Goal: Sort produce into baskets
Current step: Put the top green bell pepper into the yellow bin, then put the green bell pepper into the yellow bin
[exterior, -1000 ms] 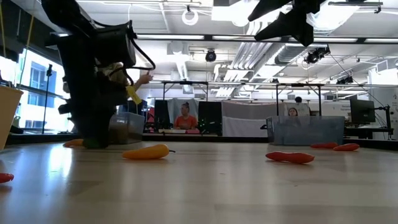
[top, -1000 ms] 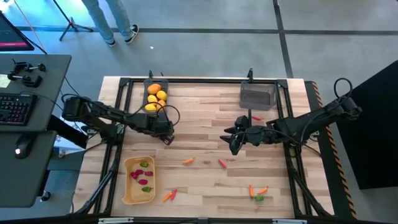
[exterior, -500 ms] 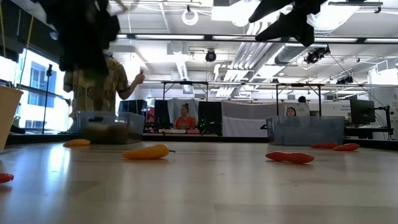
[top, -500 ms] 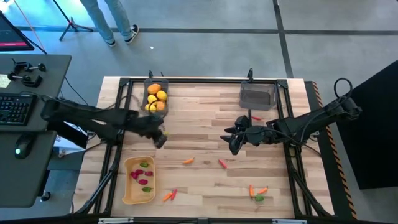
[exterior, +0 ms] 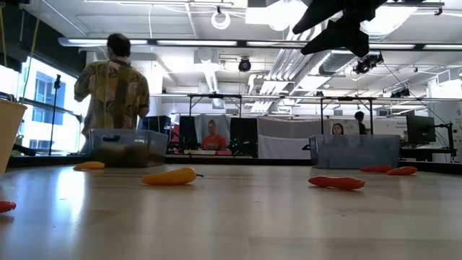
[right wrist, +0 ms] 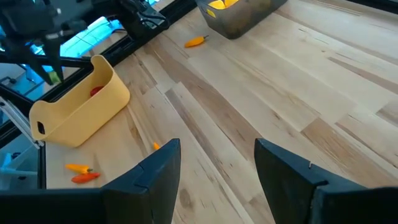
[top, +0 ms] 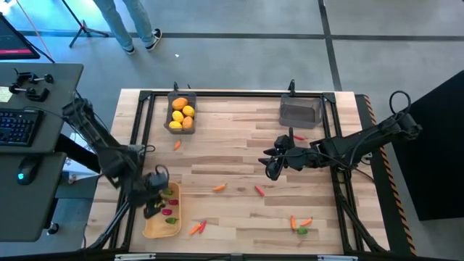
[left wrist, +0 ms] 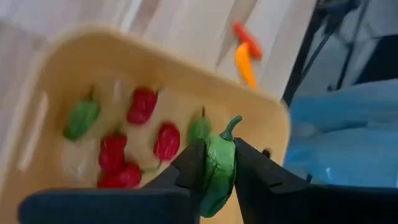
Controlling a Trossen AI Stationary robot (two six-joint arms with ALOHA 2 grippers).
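Hovering over the tan tray (top: 161,212) at the bench's (top: 239,145) front-left corner, the left gripper (top: 154,204) is at the drop step; right gripper (top: 270,167) waits mid-bench. A grey bin (top: 180,113) of yellow fruit sits at the back edge, another grey bin (top: 300,111) back right.

Low view: loose orange piece (exterior: 170,176) and red piece (exterior: 336,183) lie on the bench.

Left wrist: gripper pinches a green pepper (left wrist: 217,167) above the tray's red and green pieces. Next, likely release.

Right wrist: fingers (right wrist: 155,177) spread, empty.
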